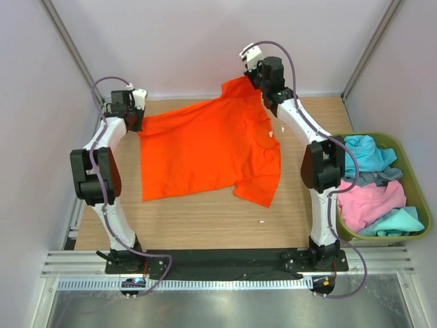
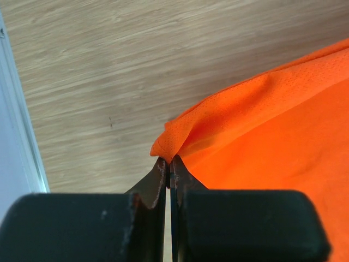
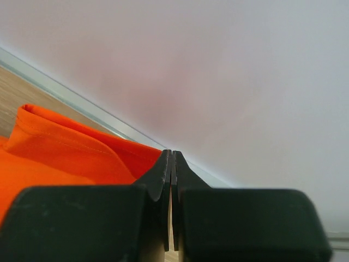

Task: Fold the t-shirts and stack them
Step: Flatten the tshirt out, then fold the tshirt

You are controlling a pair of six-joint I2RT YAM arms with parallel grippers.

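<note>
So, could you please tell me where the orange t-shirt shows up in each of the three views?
Top external: the orange t-shirt lies spread out mid-picture.
Left wrist: right half, with a corner reaching the fingers.
Right wrist: lower left.
Shared landmark: the wooden tabletop, seen in all three.

No writing, brand, number or sign can be read in any of the three views. The orange t-shirt [image 1: 205, 150] shows only plain cloth. The one small white spot [image 1: 272, 134] near its right edge in the top view is too small to tell whether it carries print.
</note>
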